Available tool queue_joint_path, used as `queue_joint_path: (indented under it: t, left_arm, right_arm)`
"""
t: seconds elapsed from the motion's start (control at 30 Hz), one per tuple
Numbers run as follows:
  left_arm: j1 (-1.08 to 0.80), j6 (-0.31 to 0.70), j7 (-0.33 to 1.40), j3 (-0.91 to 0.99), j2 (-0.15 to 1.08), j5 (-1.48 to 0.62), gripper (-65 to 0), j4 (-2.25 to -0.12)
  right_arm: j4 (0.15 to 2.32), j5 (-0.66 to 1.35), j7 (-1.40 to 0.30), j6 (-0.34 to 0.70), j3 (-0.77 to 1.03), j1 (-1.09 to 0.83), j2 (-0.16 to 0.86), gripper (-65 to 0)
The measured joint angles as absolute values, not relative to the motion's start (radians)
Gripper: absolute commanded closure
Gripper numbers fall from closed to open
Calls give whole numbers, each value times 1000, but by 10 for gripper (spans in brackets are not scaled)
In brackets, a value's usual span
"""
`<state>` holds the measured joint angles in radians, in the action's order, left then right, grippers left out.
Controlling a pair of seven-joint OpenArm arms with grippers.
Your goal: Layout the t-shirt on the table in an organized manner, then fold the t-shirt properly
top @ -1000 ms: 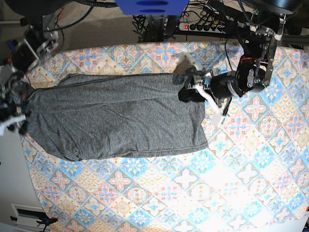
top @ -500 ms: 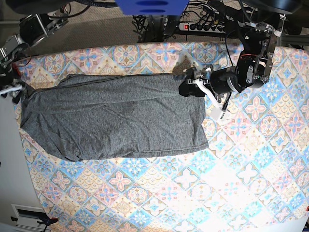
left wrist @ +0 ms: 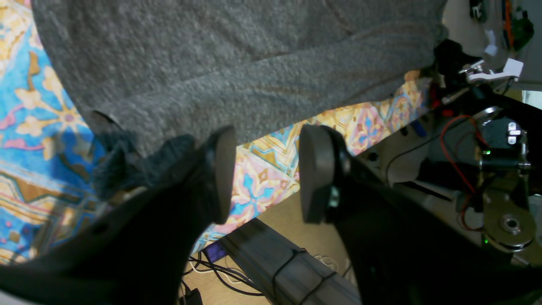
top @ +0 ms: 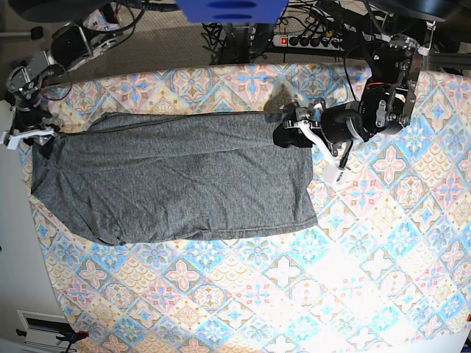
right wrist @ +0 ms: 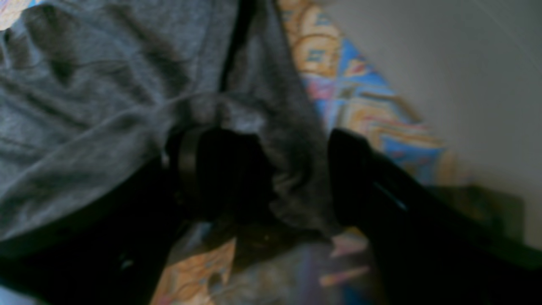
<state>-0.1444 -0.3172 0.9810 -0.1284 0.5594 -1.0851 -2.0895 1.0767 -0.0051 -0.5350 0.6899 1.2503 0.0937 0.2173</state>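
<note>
The dark grey t-shirt [top: 176,180] lies spread flat on the patterned table [top: 309,294], stretching from the left edge to the middle. My left gripper [top: 282,132] is at the shirt's far right corner. In the left wrist view this gripper [left wrist: 264,169] is open, with the tablecloth [left wrist: 25,106] showing between the jaws and a bunch of shirt [left wrist: 237,63] beside one finger [left wrist: 220,169]. My right gripper [top: 37,137] is at the shirt's far left corner. In the blurred right wrist view it [right wrist: 296,178] is open, with shirt fabric [right wrist: 84,84] between the jaws.
A power strip and cables [top: 313,38] lie on the floor behind the table. A blue object [top: 232,9] hangs at the top centre. A white cabinet [top: 22,294] stands off the table's left edge. The near and right parts of the table show only cloth.
My right arm has swung from the shirt's left side up to its far left corner. My left gripper has hardly moved. The shirt has barely moved.
</note>
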Motion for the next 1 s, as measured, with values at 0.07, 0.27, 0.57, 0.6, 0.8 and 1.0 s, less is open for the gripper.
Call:
queue_joint_path:
  t: [0.07, 0.27, 0.57, 0.6, 0.8, 1.0]
  left_arm:
    - [-145, -317, 981, -128, 559, -1085, -243, -2089]
    - [-171, -318, 981, -130, 560, -1085, -288, -2088]
    - [-253, -317, 979, -26, 550, -1208, -394, -2085]
    - [-266, -313, 977, 24, 530, -1221, -392, -2082]
    - [-381, -177, 982, 241, 430, -1218, -389, -2049]
    - [-429, -161, 974, 245, 413, -1131, -389, -1956]
  right_arm:
    - [1084, 24, -575, 690, 1251, 92, 204, -377]
    - [1093, 36, -686, 692, 1251, 108, 218, -377]
    - [1090, 38, -687, 693, 1251, 105, 219, -377]
    - [1088, 38, -686, 693, 1251, 105, 219, -377]
    - [1086, 38, -679, 693, 1252, 102, 219, -377]
    - [1086, 38, -680, 693, 1252, 102, 219, -377]
